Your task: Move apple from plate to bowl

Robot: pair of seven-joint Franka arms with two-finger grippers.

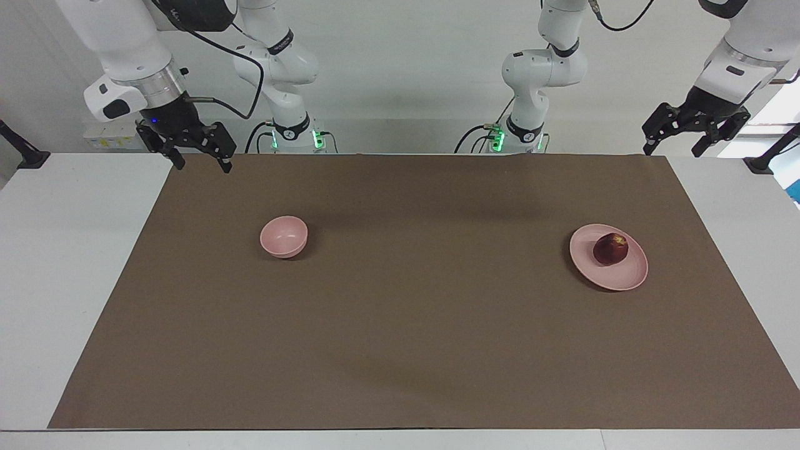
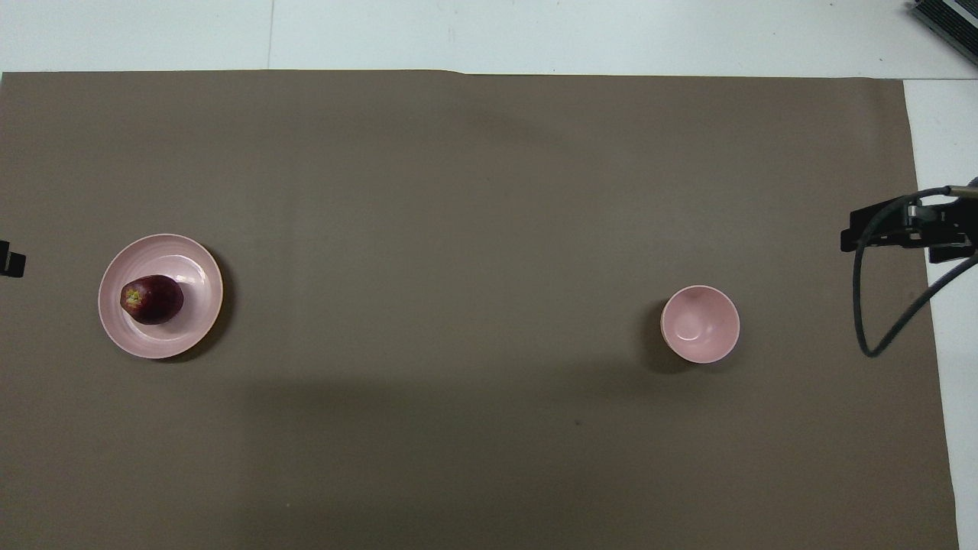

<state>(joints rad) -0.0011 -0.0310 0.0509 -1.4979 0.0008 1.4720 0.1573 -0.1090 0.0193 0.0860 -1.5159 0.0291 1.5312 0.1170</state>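
A small dark red apple (image 1: 610, 249) (image 2: 153, 299) lies on the flat pale pink plate (image 1: 619, 276) (image 2: 187, 258) toward the left arm's end of the table. The small deep pink bowl (image 1: 284, 236) (image 2: 700, 324) stands empty toward the right arm's end. My left gripper (image 1: 674, 149) hangs open and empty in the air near the middle of the mat's edge at its own end, well apart from the plate; only a sliver of the left gripper (image 2: 11, 260) shows in the overhead view. My right gripper (image 1: 201, 164) (image 2: 901, 226) hangs open and empty near the middle of the mat's edge at its end, apart from the bowl.
A brown mat (image 1: 406, 325) (image 2: 474, 191) covers most of the white table (image 1: 69, 250). Black clamp mounts (image 1: 26, 156) (image 1: 764, 161) sit at both ends of the table near the robots. A cable (image 2: 879, 305) droops from the right gripper.
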